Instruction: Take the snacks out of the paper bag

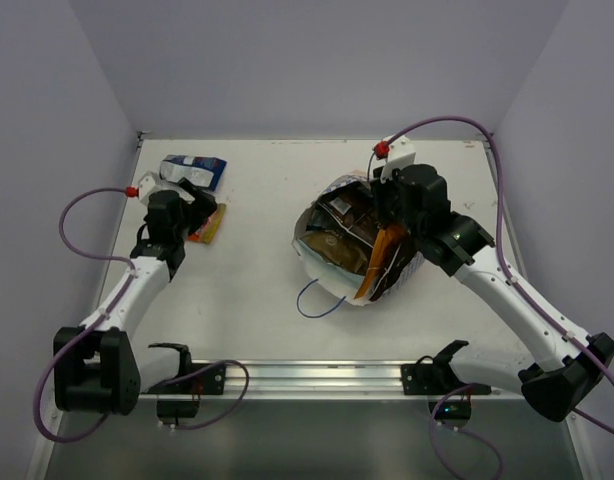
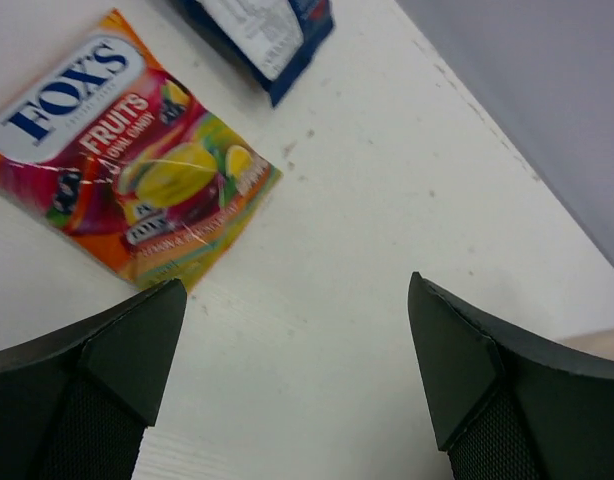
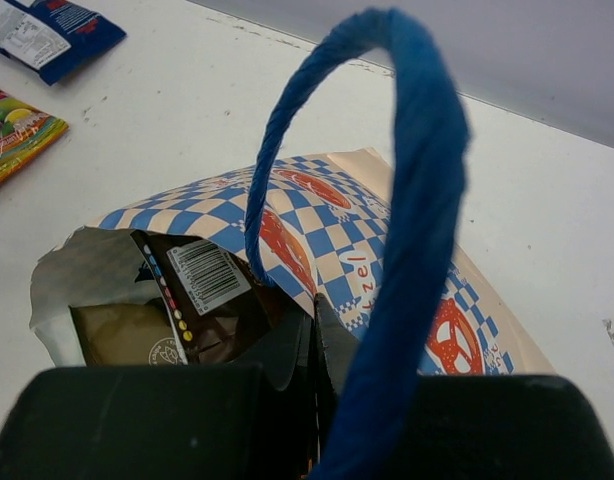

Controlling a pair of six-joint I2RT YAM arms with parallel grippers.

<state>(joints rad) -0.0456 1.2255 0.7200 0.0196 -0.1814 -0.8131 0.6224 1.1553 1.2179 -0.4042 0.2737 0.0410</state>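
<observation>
The paper bag [image 1: 339, 262] stands upright at centre right, mouth open upward, checkered outside [image 3: 332, 225]. My right gripper [image 3: 319, 335] is shut on the bag's upper rim, just behind a blue cord handle [image 3: 412, 190]. Inside the mouth show a dark brown packet [image 3: 212, 290] and an olive-tan one [image 3: 122, 335]. Two snacks lie on the table at the far left: an orange fruit-candy packet [image 2: 127, 160] and a blue-and-white packet [image 2: 267, 30]. My left gripper [image 2: 297, 345] hangs open over bare table beside the candy packet, holding nothing.
The white table [image 1: 257, 300] is bounded by grey walls at the back and both sides. A second blue handle [image 1: 320, 298] trails from the bag toward the front rail [image 1: 307, 378].
</observation>
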